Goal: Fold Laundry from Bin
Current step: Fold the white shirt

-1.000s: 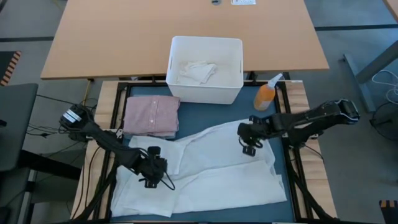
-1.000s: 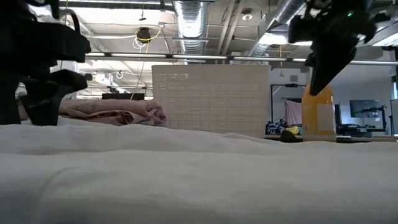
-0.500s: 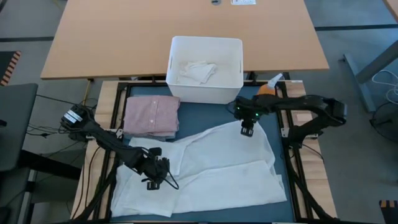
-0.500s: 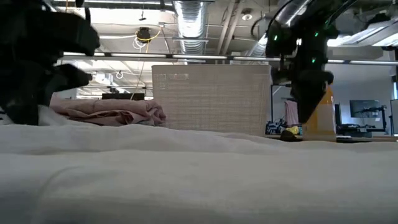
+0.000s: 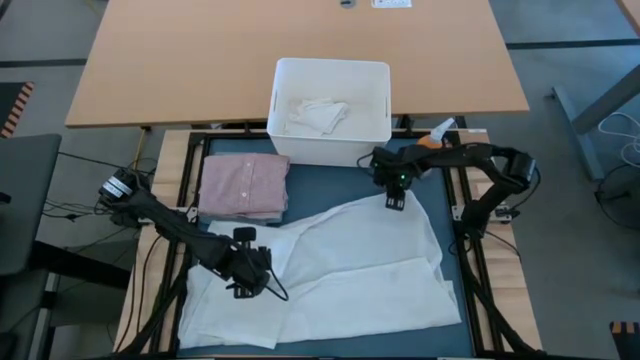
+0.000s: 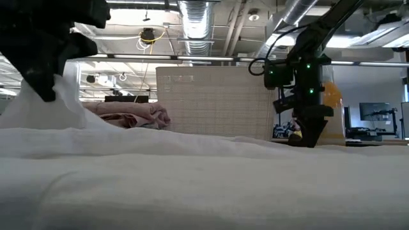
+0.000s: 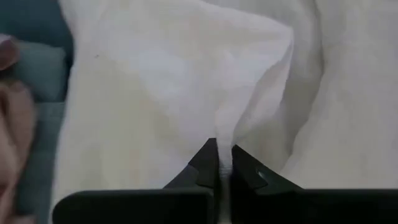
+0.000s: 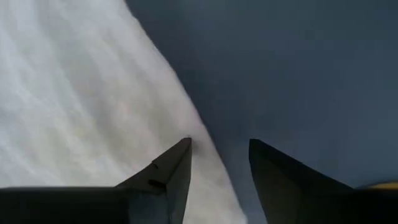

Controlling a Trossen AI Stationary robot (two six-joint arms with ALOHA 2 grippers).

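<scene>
A large white cloth (image 5: 340, 270) lies spread on the teal mat (image 5: 335, 185). My left gripper (image 5: 246, 280) is shut on the cloth near its left part, and the cloth rises to it in a peak (image 6: 51, 112). My right gripper (image 5: 393, 203) is open and points down at the cloth's far edge. One of its fingers is over the cloth and the other over the bare mat (image 8: 298, 93). A folded pink shirt (image 5: 243, 185) rests on the mat's far left. The white bin (image 5: 330, 65) behind the mat holds more white cloth (image 5: 315, 113). My left gripper pinches a raised ridge of the white cloth (image 7: 225, 134) between its two shut fingers, coming steeply from above. The ridge is a gathered fold of more than one layer. The pinched part is lifted off the mat, and the cloth slopes down from it on all sides.
An orange spray bottle (image 5: 428, 150) stands at the mat's far right corner, close behind my right arm. The black frame (image 5: 470, 260) borders the mat on both sides. A wooden table (image 5: 200, 60) lies beyond the bin.
My left gripper has shut on the white cloth and risen, drawing that spot up into a peak while the rest stays flat. My right gripper has swung from the mat's right side toward the far edge and come down to the cloth's far edge.
</scene>
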